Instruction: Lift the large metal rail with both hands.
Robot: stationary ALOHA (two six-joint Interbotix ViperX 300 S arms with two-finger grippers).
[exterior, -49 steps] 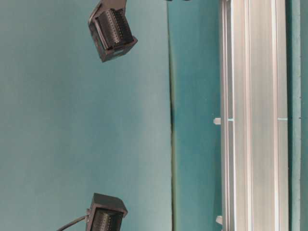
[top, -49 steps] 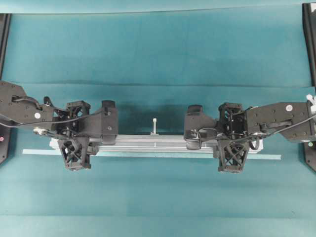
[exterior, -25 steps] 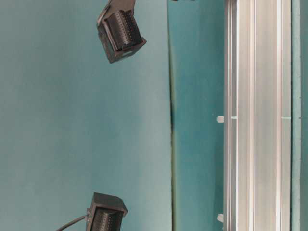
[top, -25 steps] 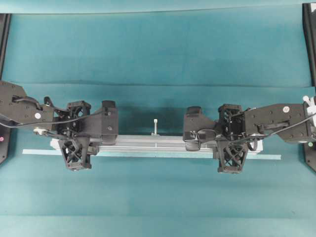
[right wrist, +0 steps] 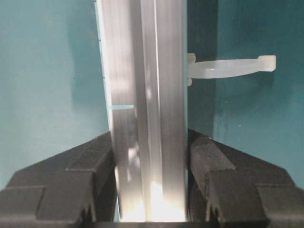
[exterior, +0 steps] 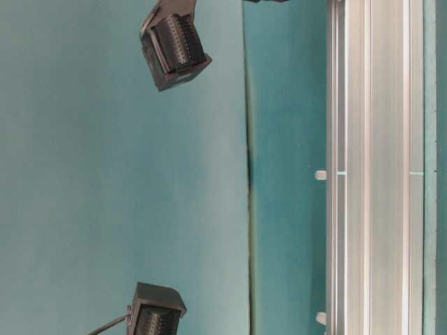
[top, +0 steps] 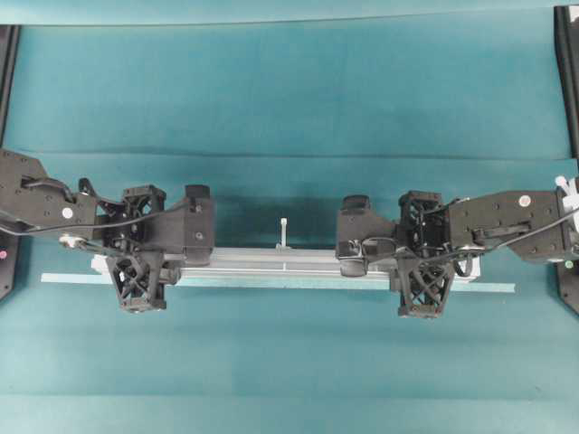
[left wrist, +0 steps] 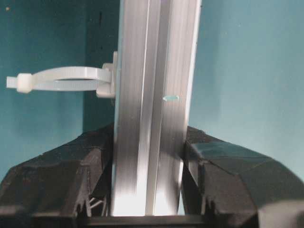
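The large metal rail (top: 280, 260) is a long silver grooved bar running left to right across the teal cloth. A white upright tab (top: 284, 231) stands at its middle. My left gripper (top: 137, 260) is shut across the rail near its left end, and my right gripper (top: 422, 267) is shut across it near its right end. In the left wrist view the rail (left wrist: 152, 71) fills the gap of the left gripper (left wrist: 149, 161), both fingers (left wrist: 95, 161) against its sides. The right wrist view shows the rail (right wrist: 147, 57) clamped likewise in the right gripper (right wrist: 149, 161).
A thin pale tape strip (top: 493, 287) lies along the rail's near side and sticks out past both ends. Black arm bases (top: 567, 72) stand at the table's side edges. The table-level view shows the rail (exterior: 377, 167) and two black boxy arm parts (exterior: 174, 42).
Both grips stay the same. In the table-level view the rail and the upper black arm part shifted slightly rightward a second ago, then held still.
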